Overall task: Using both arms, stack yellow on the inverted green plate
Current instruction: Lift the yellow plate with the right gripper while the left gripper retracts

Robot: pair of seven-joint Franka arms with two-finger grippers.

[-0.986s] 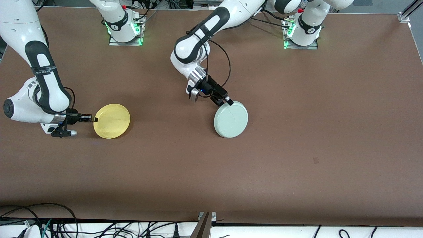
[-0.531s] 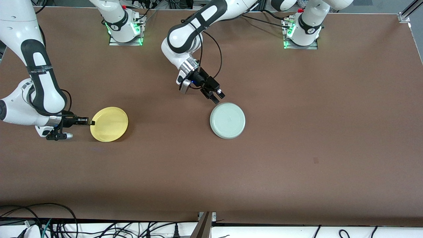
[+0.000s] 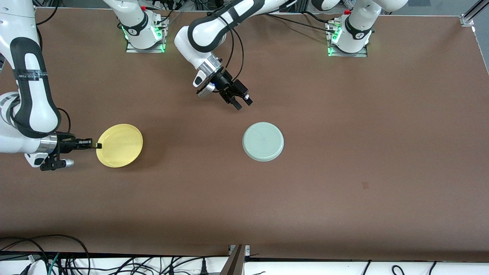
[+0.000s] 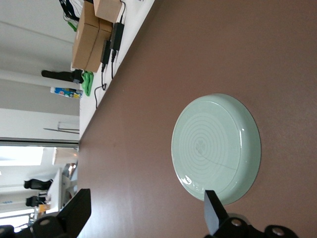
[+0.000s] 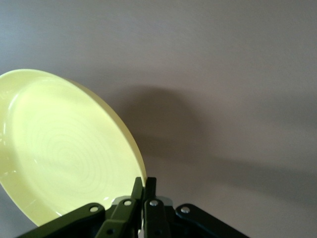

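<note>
Just one yellow (image 3: 119,145); one green plate (image 3: 263,141)

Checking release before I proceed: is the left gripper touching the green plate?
No, the left gripper hangs open above the table, apart from the green plate.

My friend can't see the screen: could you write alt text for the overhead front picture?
The right gripper pinches the rim of a yellow plate, while the left gripper hangs open over the brown table near an upside-down green plate.
</note>
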